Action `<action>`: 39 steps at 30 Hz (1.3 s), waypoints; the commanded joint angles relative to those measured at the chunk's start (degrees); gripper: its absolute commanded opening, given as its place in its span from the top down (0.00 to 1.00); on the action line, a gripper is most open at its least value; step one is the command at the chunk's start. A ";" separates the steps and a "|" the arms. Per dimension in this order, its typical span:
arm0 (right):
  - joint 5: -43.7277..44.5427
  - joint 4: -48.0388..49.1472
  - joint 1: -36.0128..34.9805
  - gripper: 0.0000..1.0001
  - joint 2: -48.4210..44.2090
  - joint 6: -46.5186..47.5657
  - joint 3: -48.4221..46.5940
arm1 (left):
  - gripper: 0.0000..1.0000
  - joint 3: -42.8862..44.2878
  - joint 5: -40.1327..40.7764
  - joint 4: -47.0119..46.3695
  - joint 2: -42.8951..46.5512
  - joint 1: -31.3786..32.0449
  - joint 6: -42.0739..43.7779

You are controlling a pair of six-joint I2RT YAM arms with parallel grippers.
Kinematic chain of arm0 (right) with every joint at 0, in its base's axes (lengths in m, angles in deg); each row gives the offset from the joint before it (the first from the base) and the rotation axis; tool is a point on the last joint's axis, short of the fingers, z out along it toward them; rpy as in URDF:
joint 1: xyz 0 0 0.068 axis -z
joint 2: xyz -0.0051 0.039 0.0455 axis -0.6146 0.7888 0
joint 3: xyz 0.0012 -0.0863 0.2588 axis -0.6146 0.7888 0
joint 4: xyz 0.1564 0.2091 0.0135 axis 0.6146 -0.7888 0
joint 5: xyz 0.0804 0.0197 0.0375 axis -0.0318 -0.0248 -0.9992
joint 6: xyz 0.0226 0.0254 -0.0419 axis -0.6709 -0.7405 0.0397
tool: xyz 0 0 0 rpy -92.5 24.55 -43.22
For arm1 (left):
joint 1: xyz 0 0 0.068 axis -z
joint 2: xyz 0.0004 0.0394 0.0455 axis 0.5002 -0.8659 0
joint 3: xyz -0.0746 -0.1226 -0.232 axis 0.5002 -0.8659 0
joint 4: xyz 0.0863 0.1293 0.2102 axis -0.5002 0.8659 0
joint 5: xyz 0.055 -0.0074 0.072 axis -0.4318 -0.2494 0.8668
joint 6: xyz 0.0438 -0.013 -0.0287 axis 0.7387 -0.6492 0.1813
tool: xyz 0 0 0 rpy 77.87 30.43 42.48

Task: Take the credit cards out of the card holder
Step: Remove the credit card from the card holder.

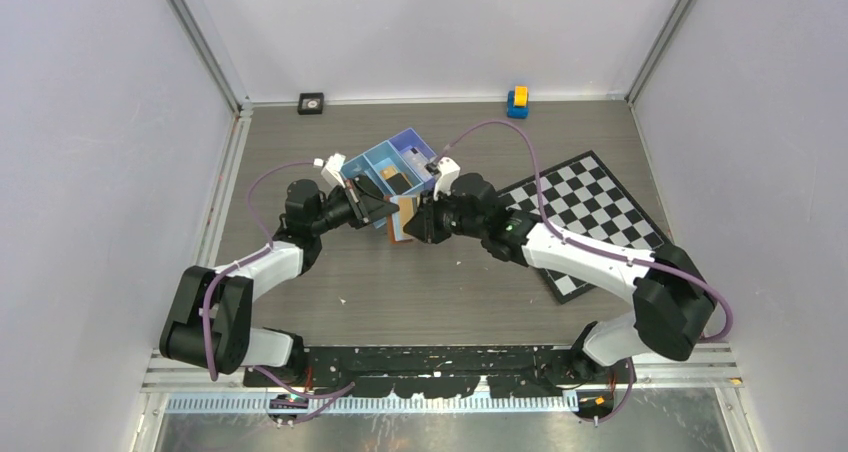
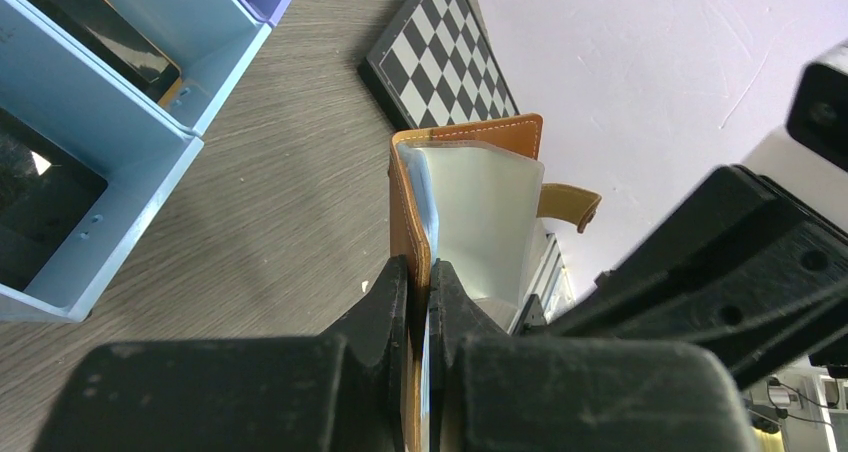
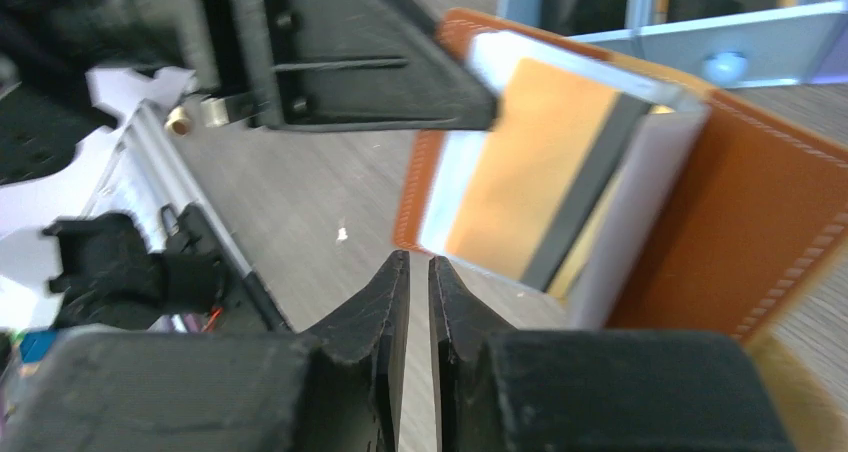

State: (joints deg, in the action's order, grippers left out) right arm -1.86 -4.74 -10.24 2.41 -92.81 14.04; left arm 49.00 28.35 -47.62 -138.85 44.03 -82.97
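Your grey wood-grain tabletop [image 1: 330, 272] sits between pale walls [image 1: 100, 122] and carries a blue tray [image 1: 385, 162] and a chequered board [image 1: 590, 212]. Your left fingers [image 2: 385, 302] are clenched on the edge of the brown card holder [image 2: 465, 132], holding it open beside the tray. Your right fingers [image 3: 385, 292] are drawn nearly together and empty, just short of the orange card [image 3: 520, 172] inside it.

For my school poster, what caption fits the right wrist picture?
Right gripper, nearly closed, in front of the open card holder with an orange credit card showing.
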 commanded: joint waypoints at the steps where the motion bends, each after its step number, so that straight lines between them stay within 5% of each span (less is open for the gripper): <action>1: 10.81 -5.47 0.37 0.81 1.55 0.43 -4.25 | 1.00 1.10 -1.31 -3.29 0.07 0.22 -0.88; 19: -12.40 10.05 14.59 0.55 1.82 -13.62 3.18 | 1.00 0.55 -7.56 -18.22 -2.02 0.11 -12.08; 33: -23.86 26.89 16.78 0.57 6.16 -24.64 6.33 | 1.00 -0.40 -9.64 -31.87 -5.38 -0.92 -21.16; 39: -27.42 42.40 18.21 0.72 7.18 -33.79 9.89 | 1.00 -0.92 -9.48 -34.56 -6.99 -1.62 -22.75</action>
State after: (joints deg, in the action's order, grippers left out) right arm -24.48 23.32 7.69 8.73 -118.71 22.02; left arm 48.08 20.66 -73.65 -145.27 42.55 -102.82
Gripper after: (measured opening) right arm 0.314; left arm 0.042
